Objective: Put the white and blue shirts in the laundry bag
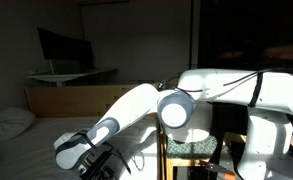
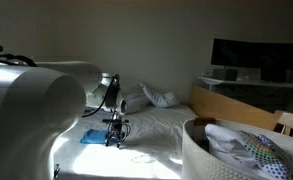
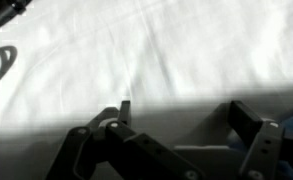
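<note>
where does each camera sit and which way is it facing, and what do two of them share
Exterior view: beside the robot's base, facing across the white bed to a dark desk monitor; white arm in foreground.
Exterior view: behind the arm, facing the black pincer over the bed, tall white fabric laundry bag at right.
Wrist view: looks down on the sheet; open pincer fingers at bottom.
Shared: both exterior views show bed, monitor, arm.

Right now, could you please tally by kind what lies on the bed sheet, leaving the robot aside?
Flat light blue shirt: 1
Plump white pillow: 1
Crumpled white cloth: 1
Total: 3
</note>
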`<act>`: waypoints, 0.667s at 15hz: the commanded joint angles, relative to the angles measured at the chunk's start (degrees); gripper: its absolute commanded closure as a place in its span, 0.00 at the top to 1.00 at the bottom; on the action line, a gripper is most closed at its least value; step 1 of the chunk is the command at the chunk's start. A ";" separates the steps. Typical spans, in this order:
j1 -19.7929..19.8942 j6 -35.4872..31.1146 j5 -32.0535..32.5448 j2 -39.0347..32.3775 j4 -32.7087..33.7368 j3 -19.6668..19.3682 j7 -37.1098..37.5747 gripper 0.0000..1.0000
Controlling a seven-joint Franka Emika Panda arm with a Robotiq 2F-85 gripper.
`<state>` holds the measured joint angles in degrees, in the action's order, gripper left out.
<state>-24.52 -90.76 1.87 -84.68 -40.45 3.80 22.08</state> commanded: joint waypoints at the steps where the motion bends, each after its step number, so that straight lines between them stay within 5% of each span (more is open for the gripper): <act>1: 0.22 -2.09 -1.28 0.00 -0.40 -0.10 0.13 1.00; 10: 0.73 -13.69 -4.19 -0.04 -1.73 0.52 2.57 1.00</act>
<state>-24.27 -100.16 -0.35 -84.72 -40.92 3.71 23.25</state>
